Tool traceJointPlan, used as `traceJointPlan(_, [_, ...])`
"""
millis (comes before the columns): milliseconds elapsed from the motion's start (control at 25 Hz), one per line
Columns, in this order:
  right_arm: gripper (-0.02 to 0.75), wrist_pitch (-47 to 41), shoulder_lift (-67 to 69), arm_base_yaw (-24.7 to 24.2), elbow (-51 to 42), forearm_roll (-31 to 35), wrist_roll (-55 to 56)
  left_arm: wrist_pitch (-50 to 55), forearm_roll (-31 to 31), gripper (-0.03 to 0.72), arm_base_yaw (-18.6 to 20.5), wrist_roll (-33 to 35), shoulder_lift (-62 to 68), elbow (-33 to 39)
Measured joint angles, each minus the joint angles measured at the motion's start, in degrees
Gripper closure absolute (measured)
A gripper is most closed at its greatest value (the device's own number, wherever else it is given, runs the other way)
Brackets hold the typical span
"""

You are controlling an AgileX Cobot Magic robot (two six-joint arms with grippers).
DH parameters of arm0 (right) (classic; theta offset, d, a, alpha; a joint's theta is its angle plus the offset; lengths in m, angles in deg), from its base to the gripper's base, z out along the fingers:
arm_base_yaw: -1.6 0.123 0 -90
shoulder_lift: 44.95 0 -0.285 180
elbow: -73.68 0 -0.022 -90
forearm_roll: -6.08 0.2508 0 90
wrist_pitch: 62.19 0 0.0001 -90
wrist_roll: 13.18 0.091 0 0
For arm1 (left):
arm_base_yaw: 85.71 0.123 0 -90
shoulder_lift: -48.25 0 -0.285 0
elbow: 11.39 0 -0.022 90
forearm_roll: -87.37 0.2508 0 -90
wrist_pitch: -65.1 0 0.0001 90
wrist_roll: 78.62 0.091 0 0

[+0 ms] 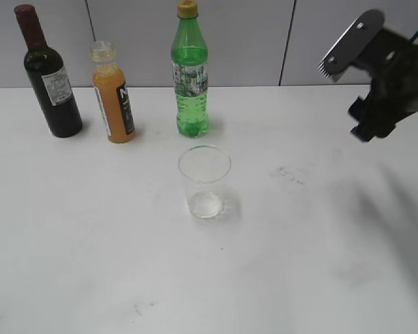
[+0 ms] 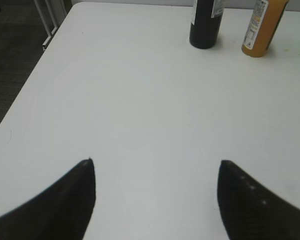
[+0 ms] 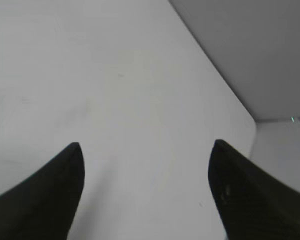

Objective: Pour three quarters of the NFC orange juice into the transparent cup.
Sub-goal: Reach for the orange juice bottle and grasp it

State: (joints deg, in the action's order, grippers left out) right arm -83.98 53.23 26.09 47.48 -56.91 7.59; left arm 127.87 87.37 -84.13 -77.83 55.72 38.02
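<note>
R gripper raised high, far right of transparent cup, jaws spread wide, empty, L gripper spread wide over bare table, NFC orange juice upright behind-left of cup, uncapped.

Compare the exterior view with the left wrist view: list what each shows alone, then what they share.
Only the exterior view shows the transparent cup and the right gripper, raised at the right.

Only the left wrist view shows the left gripper, jaws apart over bare table.

Both show the green bottle, only a sliver of it in the left wrist view, and the NFC orange juice beside the wine bottle, upright and untouched.
</note>
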Motion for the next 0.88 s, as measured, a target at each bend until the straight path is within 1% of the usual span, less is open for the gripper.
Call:
traceJointPlan(160, [0.145, -10.1, -0.1, -4.7, 7.7, 0.6, 7.4, 0.0, 0.0, 0.104, 0.0, 0.0, 0.0, 0.0])
traceJointPlan(240, [0.145, -12.6, -0.1, -7.3, 12.2, 4.5, 9.3, 0.0, 0.0, 0.104, 0.0, 0.0, 0.0, 0.0])
traceJointPlan(280, [0.145, -13.3, -0.1, -8.5, 14.8, 8.4, 8.4, 0.0, 0.0, 0.104, 0.0, 0.0, 0.0, 0.0])
traceJointPlan(360, [0.145, -14.1, -0.1, -11.5, 19.7, 18.3, 4.4, 0.0, 0.0, 0.104, 0.0, 0.0, 0.0, 0.0])
traceJointPlan(480, [0.145, -16.3, 0.0, -16.1, 26.8, 35.8, -3.0, 0.0, 0.0, 0.104, 0.0, 0.0, 0.0, 0.0])
traceJointPlan(520, [0.145, -17.7, 0.2, -17.5, 29.3, 39.9, -5.4, 0.0, 0.0, 0.104, 0.0, 0.0, 0.0, 0.0])
traceJointPlan(600, [0.145, -22.7, 1.4, -21.1, 34.4, 48.3, -10.1, 0.0, 0.0, 0.104, 0.0, 0.0, 0.0, 0.0])
traceJointPlan(640, [0.145, -25.9, 2.1, -22.7, 36.4, 51.8, -12.8, 0.0, 0.0, 0.104, 0.0, 0.0, 0.0, 0.0])
traceJointPlan(720, [0.145, -32.8, 4.2, -25.5, 40.4, 61.0, -18.6, 0.0, 0.0, 0.104, 0.0, 0.0, 0.0, 0.0])
traceJointPlan(800, [0.145, -40.1, 5.9, -27.3, 42.5, 68.2, -23.1, 0.0, 0.0, 0.104, 0.0, 0.0, 0.0, 0.0])
traceJointPlan(880, [0.145, -45.4, 6.7, -27.6, 43.2, 70.6, -25.4, 0.0, 0.0, 0.104, 0.0, 0.0, 0.0, 0.0])
